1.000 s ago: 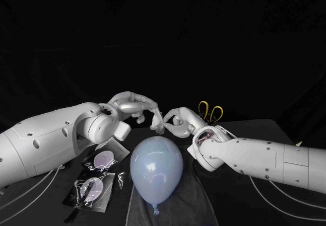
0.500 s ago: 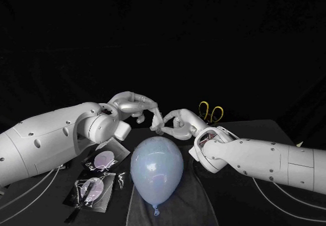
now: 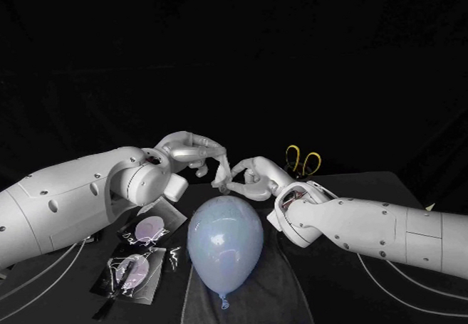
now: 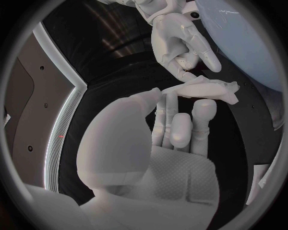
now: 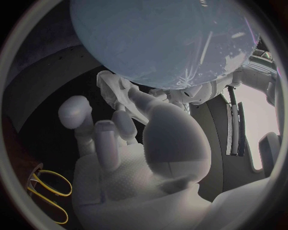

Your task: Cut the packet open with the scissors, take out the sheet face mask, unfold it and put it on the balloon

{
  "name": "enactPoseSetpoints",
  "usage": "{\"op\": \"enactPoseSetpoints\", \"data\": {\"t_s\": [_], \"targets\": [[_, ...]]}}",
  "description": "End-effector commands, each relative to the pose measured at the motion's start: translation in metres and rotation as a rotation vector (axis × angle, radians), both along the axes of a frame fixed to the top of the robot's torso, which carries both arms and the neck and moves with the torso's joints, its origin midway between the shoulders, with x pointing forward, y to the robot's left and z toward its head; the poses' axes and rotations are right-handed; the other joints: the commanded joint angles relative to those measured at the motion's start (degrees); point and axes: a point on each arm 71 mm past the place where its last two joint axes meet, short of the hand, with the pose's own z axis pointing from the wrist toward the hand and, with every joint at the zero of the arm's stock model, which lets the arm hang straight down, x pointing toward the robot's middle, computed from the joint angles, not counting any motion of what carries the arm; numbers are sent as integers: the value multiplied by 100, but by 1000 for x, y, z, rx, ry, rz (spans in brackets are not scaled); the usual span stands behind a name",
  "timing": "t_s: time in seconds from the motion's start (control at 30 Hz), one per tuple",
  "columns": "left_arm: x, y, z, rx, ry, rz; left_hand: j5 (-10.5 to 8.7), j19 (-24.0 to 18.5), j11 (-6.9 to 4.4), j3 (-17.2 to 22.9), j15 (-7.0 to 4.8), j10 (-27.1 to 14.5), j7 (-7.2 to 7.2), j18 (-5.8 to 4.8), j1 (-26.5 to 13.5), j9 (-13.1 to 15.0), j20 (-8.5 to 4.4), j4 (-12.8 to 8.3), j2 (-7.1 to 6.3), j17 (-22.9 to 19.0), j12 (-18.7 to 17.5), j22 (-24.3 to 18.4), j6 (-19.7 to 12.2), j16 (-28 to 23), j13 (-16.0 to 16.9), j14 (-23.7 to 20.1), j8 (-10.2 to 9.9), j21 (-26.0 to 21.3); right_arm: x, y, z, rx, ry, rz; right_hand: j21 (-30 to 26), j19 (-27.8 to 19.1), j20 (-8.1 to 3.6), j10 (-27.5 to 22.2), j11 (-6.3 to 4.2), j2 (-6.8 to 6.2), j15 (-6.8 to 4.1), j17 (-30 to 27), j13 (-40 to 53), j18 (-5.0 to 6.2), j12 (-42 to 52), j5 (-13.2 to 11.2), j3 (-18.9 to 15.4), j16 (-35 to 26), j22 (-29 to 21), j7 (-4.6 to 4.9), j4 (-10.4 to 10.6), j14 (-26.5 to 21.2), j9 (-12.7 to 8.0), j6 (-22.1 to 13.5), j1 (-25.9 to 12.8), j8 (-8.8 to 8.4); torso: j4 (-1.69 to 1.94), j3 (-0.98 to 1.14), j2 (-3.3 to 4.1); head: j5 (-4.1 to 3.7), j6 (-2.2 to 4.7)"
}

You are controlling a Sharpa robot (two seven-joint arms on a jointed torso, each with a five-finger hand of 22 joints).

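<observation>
Left wrist view: you see left hand point(image 4: 165, 143) pinching and right hand point(image 4: 177, 36) reaching for the folded white sheet mask point(image 4: 207, 88), presumably for unfolding.

The head camera looks down on the bench point(image 3: 336, 301) from above, well back from the fingers. Each wrist camera sits close behind its own hand, the left hand point(image 4: 171, 143) or the right hand point(image 5: 120, 163), facing along the fingers. Both wrist views share the sheet face mask point(image 4: 207, 90) at the fingertips. All three views share the balloon point(image 3: 225, 241) just beside them.
</observation>
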Motion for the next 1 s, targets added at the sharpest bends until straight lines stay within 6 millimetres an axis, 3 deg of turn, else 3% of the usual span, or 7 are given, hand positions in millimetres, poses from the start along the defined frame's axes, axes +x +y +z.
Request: {"op": "enactPoseSetpoints", "data": {"t_s": [0.03, 0.27, 0.73, 0.8, 0.9, 1.0], "targets": [[-1, -3, 2, -8, -3, -24, 35, 29, -8, 30, -12, 45, 12, -8, 34, 194, -18, -11, -3, 9, -29, 5, 45, 4, -9, 24, 21, 6, 1, 1, 2, 31, -16, -10, 42, 58, -8, 52, 0, 63, -7, 766, 29, 89, 39, -6, -18, 44, 580, -5, 14, 352, -6, 44, -6, 11, -1, -5, 1, 4, -5], [-2, -3, 2, -8, -2, -24, 35, 29, -8, 30, -12, 45, 12, -8, 34, 194, -18, -11, -3, 9, -29, 5, 45, 4, -9, 24, 21, 6, 2, 1, 4, 59, -33, -26, 273, 178, -67, 217, -91, 196, -82, 858, 130, 55, 155, -10, -62, 84, 644, -111, 81, 397, 12, 307, 56, 94, -6, -3, -3, 11, -6], [-2, -5, 2, -9, 0, -31, 35, 35, -6, 36, -12, 46, 14, -9, 35, 202, -19, -12, -7, 12, -30, 12, 44, 3, -10, 27, 21, 10, 3, 2, 4, 74, -45, -33, 401, 248, -139, 326, -179, 261, -161, 916, 188, 33, 217, -18, -80, 107, 683, -208, 61, 426, 36, 488, 169, 177, -12, 2, -2, 14, -12], [-2, -4, 2, -9, 0, -30, 35, 35, -6, 36, -12, 46, 14, -9, 35, 202, -19, -12, -7, 12, -30, 12, 44, 3, -10, 27, 21, 10, 3, 2, 5, 75, -49, -33, 460, 275, -165, 373, -217, 300, -192, 940, 217, 23, 244, -23, -75, 116, 700, -253, 50, 436, 57, 575, 215, 231, -12, 2, 0, 8, -12], [-2, -4, 2, -9, 0, -27, 35, 35, -6, 36, -12, 46, 14, -9, 35, 202, -19, -12, -7, 12, -30, 12, 44, 3, -10, 27, 21, 10, 2, 1, 6, 75, -65, -34, 716, 382, -260, 739, -373, 471, -318, 1063, 568, -15, 528, -22, 49, 162, 768, -438, -91, 481, 165, 831, 475, 463, -9, 2, -3, 6, -12], [-1, -3, 2, -9, -1, -22, 35, 35, -6, 36, -12, 46, 14, -9, 35, 202, -19, -12, -7, 12, -30, 12, 44, 3, -10, 27, 21, 10, 1, 0, 7, 74, -82, -36, 973, 490, -334, 986, -414, 540, -375, 1220, 797, -63, 706, -21, 146, 219, 834, -457, -161, 532, 244, 834, 548, 592, -9, -1, -3, 9, -8]]}}
